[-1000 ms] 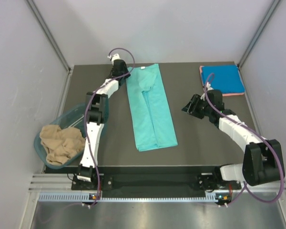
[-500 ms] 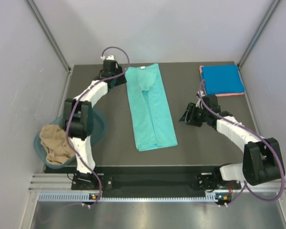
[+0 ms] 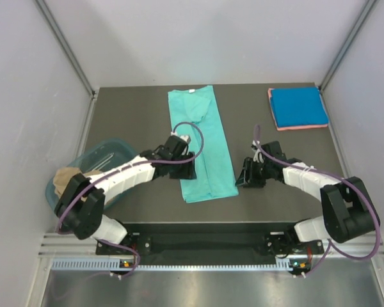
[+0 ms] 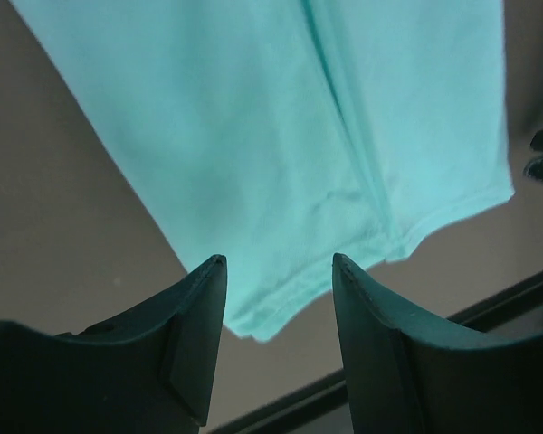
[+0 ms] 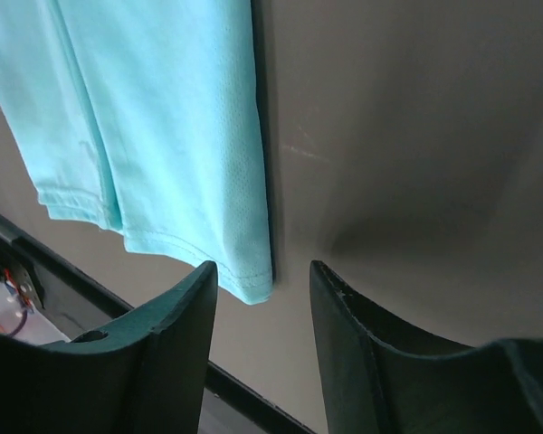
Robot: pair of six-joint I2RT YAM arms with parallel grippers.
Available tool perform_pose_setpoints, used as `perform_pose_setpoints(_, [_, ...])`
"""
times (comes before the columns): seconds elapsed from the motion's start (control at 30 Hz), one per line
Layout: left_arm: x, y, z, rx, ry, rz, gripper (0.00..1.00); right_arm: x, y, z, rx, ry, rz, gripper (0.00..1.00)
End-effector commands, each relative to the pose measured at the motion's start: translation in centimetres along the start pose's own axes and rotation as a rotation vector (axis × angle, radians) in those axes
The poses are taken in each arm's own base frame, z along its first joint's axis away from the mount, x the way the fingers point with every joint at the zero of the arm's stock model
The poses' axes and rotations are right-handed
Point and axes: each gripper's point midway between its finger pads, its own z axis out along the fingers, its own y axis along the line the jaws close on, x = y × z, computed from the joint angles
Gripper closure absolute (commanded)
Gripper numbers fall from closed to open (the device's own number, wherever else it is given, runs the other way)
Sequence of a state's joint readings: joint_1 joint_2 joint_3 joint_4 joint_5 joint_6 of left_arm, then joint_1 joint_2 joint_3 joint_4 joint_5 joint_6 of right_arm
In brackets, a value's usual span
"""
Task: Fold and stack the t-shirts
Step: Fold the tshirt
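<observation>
Dark table (image 3: 128, 115) between pale, seemingly grey walls (image 3: 211, 38)

No text, brand, no. or sign can be read in any view. A small white neck label (image 3: 192, 91) is seen on the teal t-shirt (image 3: 208, 137), but it's too small; nothing legible.

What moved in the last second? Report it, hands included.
The left hand swung from the teal t-shirt's collar end back to its near left corner; the right hand slid in to the near right corner. Both open, nothing gripped. Shirt, folded blue t-shirt and tub unmoved.
</observation>
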State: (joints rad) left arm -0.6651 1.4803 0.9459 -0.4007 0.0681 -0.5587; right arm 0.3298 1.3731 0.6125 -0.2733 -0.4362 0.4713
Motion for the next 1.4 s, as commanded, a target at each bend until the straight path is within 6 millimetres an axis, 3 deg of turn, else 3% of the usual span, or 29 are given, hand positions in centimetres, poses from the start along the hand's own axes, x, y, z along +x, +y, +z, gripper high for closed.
perform_pose_setpoints(0.0, [1.9,-0.6,-1.3,0.031,-0.003,-0.088,0.45,0.9,0.5,0.7,-0.033,0.011,-0.039,0.54])
perform_pose_setpoints(0.07, [3.8,-0.4,-1.1,0.03,0.028,-0.099,0.45,1.2,0.7,0.9,-0.038,0.015,-0.052,0.53])
perform_pose_setpoints(0.27, [6.8,0.6,-0.7,-0.003,0.058,-0.149,0.46,2.0,0.5,1.8,-0.027,0.03,-0.054,0.57])
perform_pose_setpoints(0.63, [9.0,2.0,-1.0,-0.02,0.062,-0.207,0.46,2.6,0.0,1.8,0.021,0.036,-0.062,0.7])
perform_pose_setpoints(0.93, [9.2,2.1,-0.3,-0.021,0.061,-0.226,0.46,3.2,0.1,2.4,0.019,0.047,-0.062,0.85])
perform_pose_setpoints(1.0, [9.1,2.2,-0.2,-0.03,0.053,-0.241,0.46,3.6,-0.2,2.4,0.025,0.054,-0.057,0.83])
perform_pose_setpoints(1.03, [9.0,2.3,-0.2,-0.036,0.047,-0.248,0.46,3.6,-0.1,2.3,0.023,0.053,-0.056,0.74])
perform_pose_setpoints(1.13, [8.4,2.0,-0.4,-0.016,0.011,-0.273,0.46,3.9,-0.1,2.1,0.021,0.05,-0.054,0.65])
perform_pose_setpoints(1.37, [8.8,2.6,0.4,-0.052,0.023,-0.303,0.51,4.1,-0.2,1.7,0.031,0.049,-0.049,0.63])
